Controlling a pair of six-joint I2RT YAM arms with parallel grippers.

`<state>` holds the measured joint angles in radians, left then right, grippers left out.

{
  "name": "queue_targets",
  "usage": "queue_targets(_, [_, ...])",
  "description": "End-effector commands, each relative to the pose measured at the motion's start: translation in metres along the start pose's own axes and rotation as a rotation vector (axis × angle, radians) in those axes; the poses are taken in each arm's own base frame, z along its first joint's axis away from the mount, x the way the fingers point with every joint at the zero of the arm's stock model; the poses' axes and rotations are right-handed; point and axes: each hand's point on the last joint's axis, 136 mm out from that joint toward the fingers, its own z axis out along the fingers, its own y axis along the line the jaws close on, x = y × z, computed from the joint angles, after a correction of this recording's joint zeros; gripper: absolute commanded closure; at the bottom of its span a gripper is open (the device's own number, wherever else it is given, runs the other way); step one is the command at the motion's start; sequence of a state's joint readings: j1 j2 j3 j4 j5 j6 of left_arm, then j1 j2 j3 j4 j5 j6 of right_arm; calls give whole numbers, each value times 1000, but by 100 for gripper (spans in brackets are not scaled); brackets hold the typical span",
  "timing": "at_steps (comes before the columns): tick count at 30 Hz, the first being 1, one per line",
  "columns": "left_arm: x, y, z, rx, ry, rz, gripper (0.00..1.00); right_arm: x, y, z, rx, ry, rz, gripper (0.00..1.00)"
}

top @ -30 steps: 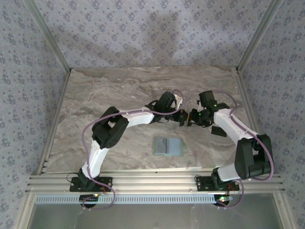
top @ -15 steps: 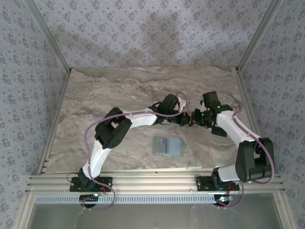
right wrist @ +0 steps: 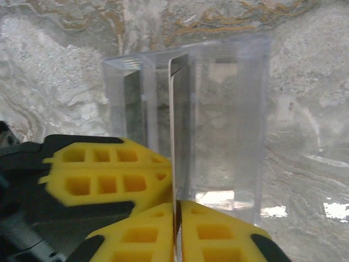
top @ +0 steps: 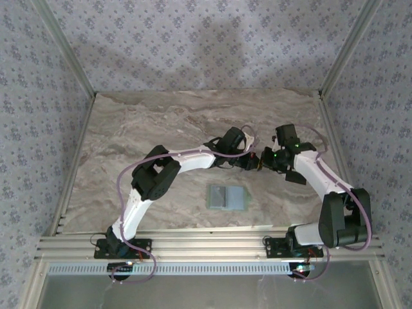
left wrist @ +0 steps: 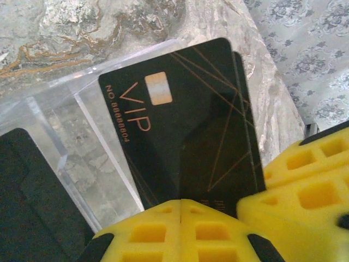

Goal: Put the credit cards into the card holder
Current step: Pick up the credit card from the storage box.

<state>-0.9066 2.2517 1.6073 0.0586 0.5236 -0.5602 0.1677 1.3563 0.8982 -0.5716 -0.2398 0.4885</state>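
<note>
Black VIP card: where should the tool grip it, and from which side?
Grip the short end away from the chip, pads flat on both faces, coming in along the long axis. The black card is thin, so likely only its faces give purchase, and the chip end stays free to lead into a slot. The right tool has it loosely between its fingers this way, seen edge-on in its wrist view.

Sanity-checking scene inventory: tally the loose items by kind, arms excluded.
credit cards: at least 3, two of them one behind the other
card holder: 1
clear plastic box: 1
total: at least 5
</note>
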Motion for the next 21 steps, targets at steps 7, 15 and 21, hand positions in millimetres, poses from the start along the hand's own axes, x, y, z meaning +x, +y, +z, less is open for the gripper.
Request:
queue_targets(7, [17, 16, 20, -70, 58, 6, 100, 0, 12, -14, -70, -23, 1, 84])
queue_targets(15, [17, 17, 22, -74, 60, 4, 100, 0, 7, -16, -58, -34, 5, 91])
queue_targets(21, [19, 20, 23, -81, 65, 0, 100, 0, 6, -24, -53, -56, 7, 95])
